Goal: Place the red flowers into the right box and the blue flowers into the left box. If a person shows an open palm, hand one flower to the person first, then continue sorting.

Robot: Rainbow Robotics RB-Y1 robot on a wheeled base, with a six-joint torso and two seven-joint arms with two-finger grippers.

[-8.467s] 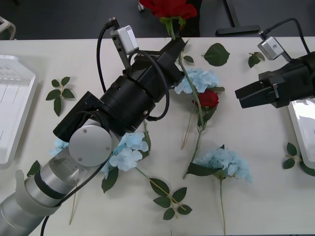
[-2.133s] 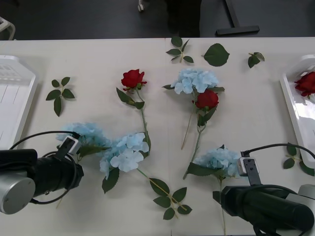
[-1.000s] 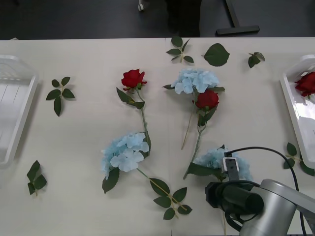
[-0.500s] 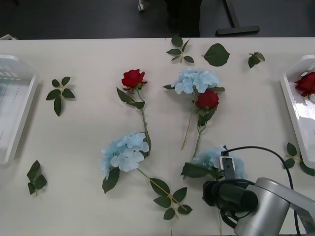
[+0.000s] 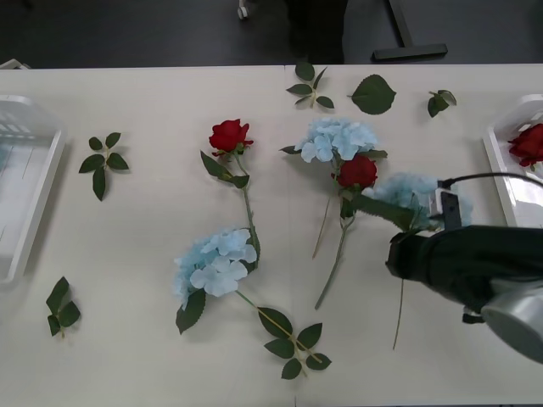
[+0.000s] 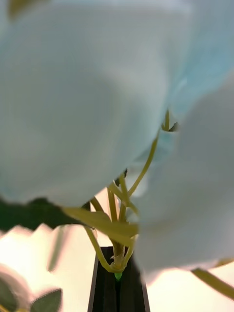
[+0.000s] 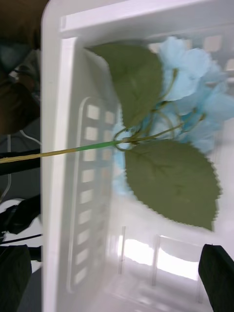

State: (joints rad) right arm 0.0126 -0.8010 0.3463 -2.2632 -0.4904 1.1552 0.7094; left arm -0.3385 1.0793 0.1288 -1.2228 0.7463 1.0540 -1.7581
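Holding a blue flower (image 5: pixel 413 192) by its stem, the right gripper (image 6: pixel 116 278) hangs above the tabletop (image 5: pixel 136 339), just short of the right box (image 5: pixel 506 182). Its black fingers (image 6: pixel 105 292) are pressed together on the stem (image 6: pixel 117 261) right under the head, and the pale petals crowd close in the right wrist view. The rest of that stem trails down toward the near edge of the tabletop, clear of the surface as far as I can tell. One red flower (image 5: pixel 529 144) already lies in the right box.

Over the left box (image 7: pixel 63 126) the left gripper (image 7: pixel 117 273) has its fingers (image 7: pixel 217 275) spread apart, holding nothing. A blue flower (image 7: pixel 195 92) lies inside that box with two broad green leaves, its stem (image 7: pixel 44 155) sticking out over the rim. In the front view the left box (image 5: pixel 34 212) sits at the far left edge of the tabletop.

Between the boxes, two red flowers remain on the tabletop: one (image 5: pixel 229 135) nearer the left box, the other (image 5: pixel 357 171) close beside the held flower. A blue flower (image 5: pixel 337 137) lies touching that second red one on its far side, and another blue one (image 5: pixel 216 261) lies nearer me, its stem running to a leafy end. Loose leaf sprigs (image 5: pixel 103 161) are scattered around.
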